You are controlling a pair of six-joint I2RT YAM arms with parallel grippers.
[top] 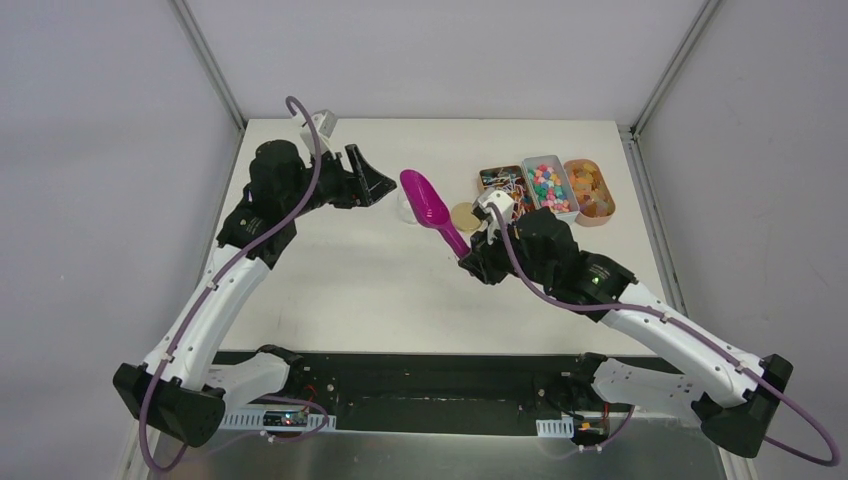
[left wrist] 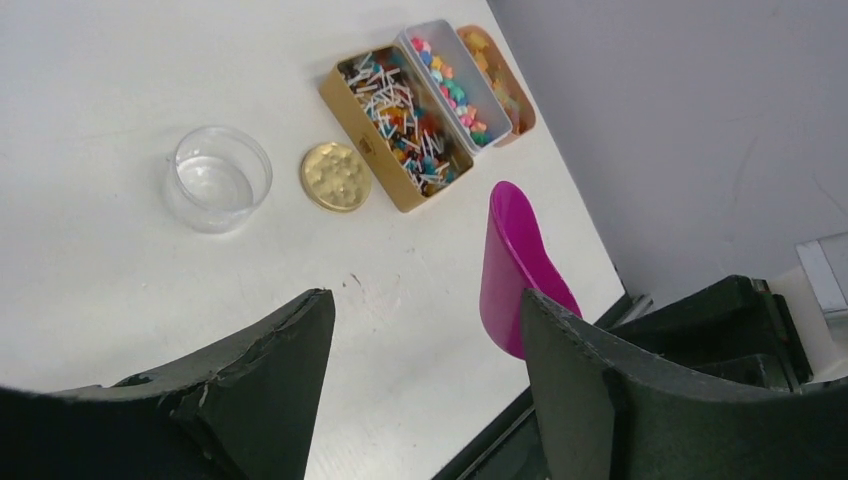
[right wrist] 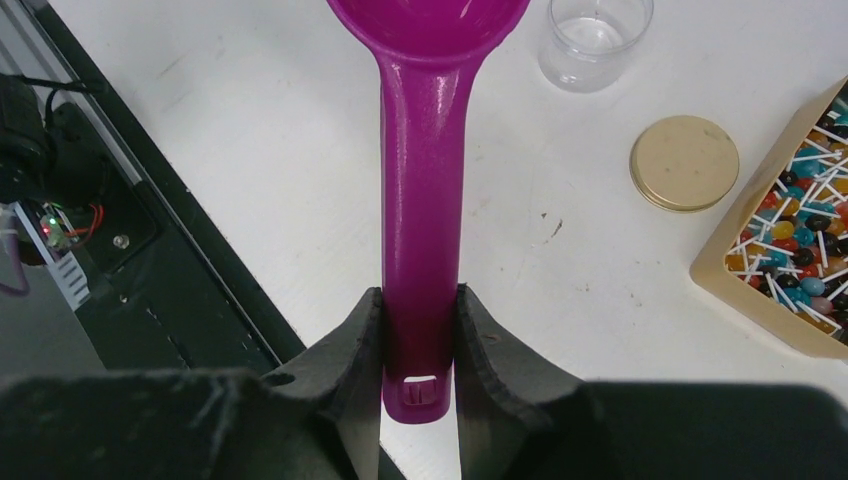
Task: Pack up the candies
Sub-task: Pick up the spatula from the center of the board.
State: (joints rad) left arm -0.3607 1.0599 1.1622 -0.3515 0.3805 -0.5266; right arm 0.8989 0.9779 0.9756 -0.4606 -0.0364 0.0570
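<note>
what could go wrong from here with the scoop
1. The right gripper pinches the purple scoop only at its handle's end, so a loaded bowl might twist or slip.
2. The candies sit close between two other containers; the scoop may nudge the lollipop tin.
3. The clear jar is small, so poured candies might spill.

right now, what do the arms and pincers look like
The left arm and right arm have white links, black joints and black bases, with a purple cable looped along each. The left pincer and right pincer are matte black with wedge-shaped fingers.
</note>
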